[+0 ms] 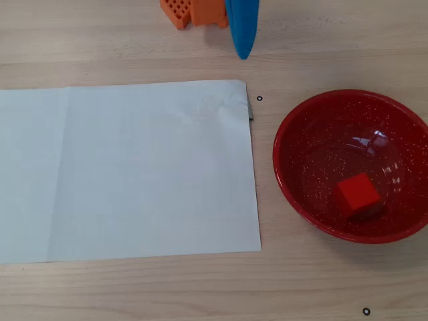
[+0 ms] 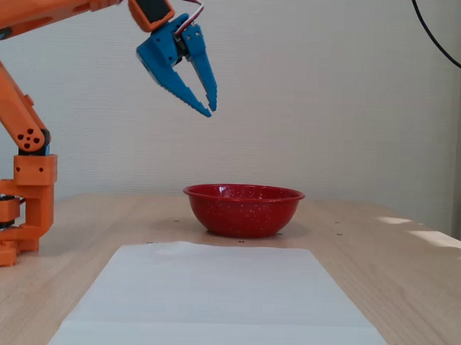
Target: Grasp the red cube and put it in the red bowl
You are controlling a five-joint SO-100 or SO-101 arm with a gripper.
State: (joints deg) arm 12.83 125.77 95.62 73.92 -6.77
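The red cube (image 1: 358,194) rests inside the red bowl (image 1: 284,150), below its centre in the overhead view. In the fixed view the bowl (image 2: 243,212) stands on the table and its wall hides the cube. My blue gripper (image 2: 211,110) hangs high in the air, well above and to the left of the bowl, with its fingertips together and nothing between them. Overhead, only its blue tip (image 1: 243,52) shows at the top edge, far from the bowl.
A large white paper sheet (image 1: 127,170) covers the left and middle of the table, seen in front of the bowl in the fixed view (image 2: 211,300). The orange arm base (image 2: 21,210) stands at the left. A black cable (image 2: 439,43) hangs at the upper right.
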